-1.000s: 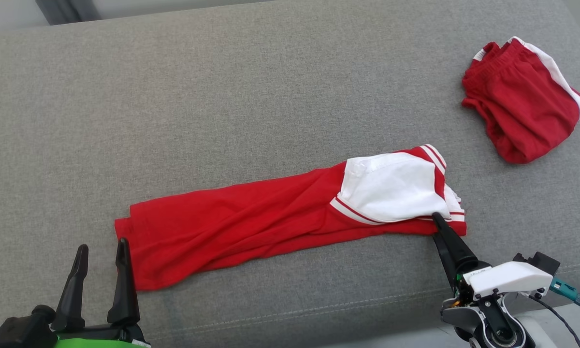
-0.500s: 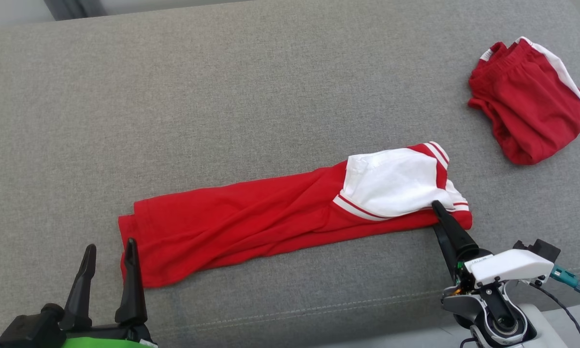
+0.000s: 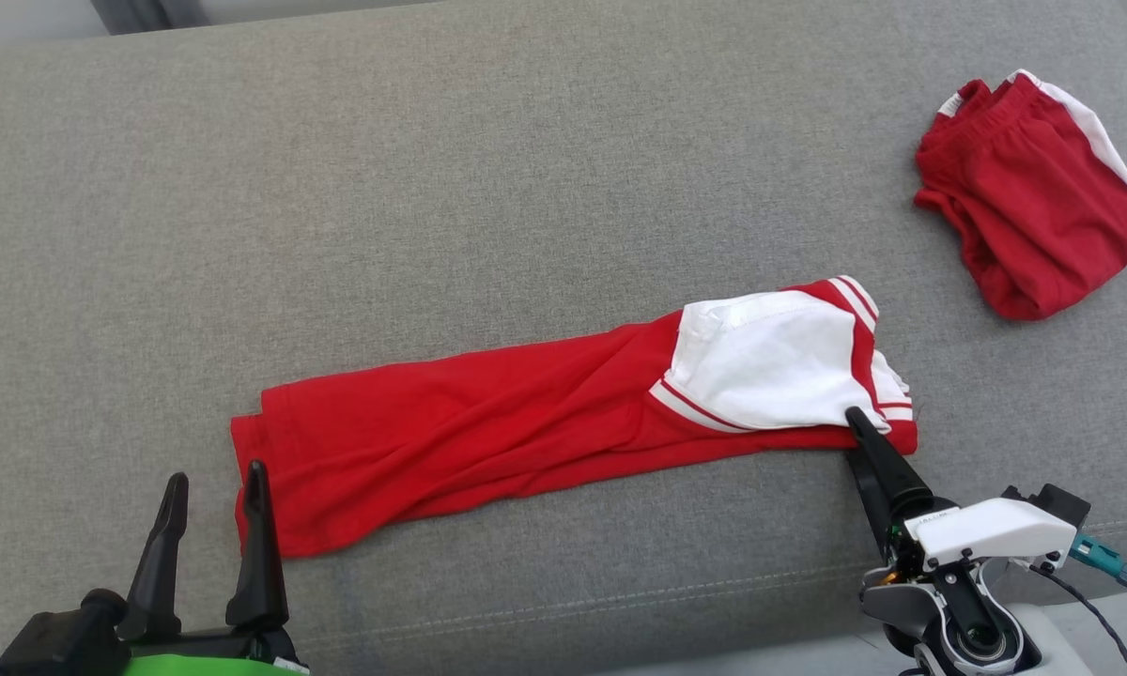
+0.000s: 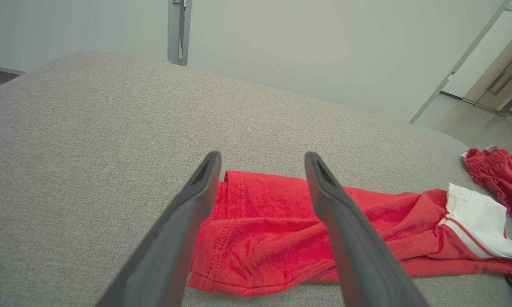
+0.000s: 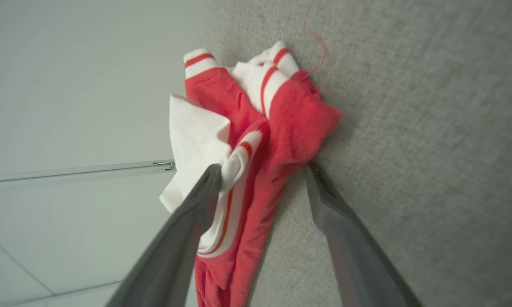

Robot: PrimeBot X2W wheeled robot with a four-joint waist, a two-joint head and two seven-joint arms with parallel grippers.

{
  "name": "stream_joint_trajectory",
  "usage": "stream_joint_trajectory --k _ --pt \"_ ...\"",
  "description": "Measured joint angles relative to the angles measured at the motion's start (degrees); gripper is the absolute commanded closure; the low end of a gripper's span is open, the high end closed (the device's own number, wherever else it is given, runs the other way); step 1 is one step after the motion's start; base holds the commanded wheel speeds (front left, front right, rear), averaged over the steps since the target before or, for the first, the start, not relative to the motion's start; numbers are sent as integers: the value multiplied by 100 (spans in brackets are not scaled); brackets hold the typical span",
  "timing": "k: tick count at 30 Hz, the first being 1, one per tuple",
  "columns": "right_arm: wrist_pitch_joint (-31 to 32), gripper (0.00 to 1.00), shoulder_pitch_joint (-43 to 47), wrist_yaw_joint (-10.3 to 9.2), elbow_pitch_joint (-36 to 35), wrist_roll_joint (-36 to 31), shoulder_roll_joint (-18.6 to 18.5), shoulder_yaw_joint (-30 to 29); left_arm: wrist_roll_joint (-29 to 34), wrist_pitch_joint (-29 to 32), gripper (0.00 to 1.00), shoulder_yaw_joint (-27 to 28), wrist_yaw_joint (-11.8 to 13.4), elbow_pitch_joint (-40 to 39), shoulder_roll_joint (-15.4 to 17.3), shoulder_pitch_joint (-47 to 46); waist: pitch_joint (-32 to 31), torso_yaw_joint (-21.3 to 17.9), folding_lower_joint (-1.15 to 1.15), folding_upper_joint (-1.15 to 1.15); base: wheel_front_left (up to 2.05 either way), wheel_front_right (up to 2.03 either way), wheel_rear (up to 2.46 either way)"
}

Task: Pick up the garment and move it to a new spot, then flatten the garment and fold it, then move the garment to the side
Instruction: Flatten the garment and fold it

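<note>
Looking at the garment (image 3: 488,432) first, I see a red shirt folded into a long narrow strip. It lies flat on the grey cushion (image 3: 432,188), running from lower left to right of centre in the head view. Its hemmed end is at the left. Its white sleeve (image 3: 770,361), edged with red and white stripes, lies on top at the right end. The red cloth is creased along its length.

My left gripper (image 3: 218,474) stands wide, both dark fingers pointing at the hemmed end, the inner one right at the corner of the cloth. In the left wrist view this gripper (image 4: 262,155) frames that end of the garment (image 4: 260,238) between its spread fingers. Neither one touches the cloth.

My right gripper (image 3: 859,439) is turned on its side at the sleeve end, also wide. In the right wrist view that gripper (image 5: 263,168) has one finger over the striped white cuff and the other against the cushion (image 5: 431,128) by the red edge. The bunched end of the garment (image 5: 290,123) sits between the jaws without being pinched.

Well apart, toward the far right of the cushion, lies a crumpled pair of red shorts (image 3: 1024,197) with a white side stripe. A stitched seam (image 3: 620,601) runs along the cushion's near edge.
</note>
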Motion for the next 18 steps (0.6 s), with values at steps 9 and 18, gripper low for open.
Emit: stream_joint_trajectory --k 9,18 --pt "-42 0 -296 -1 124 31 64 -13 1 25 0 -18 0 -4 -1 -15 16 1 0 0 0 0 0" --pt "-293 96 -415 -1 270 66 99 -159 34 49 0 -101 0 -16 -77 -30 83 108 0 0 0 0 0"
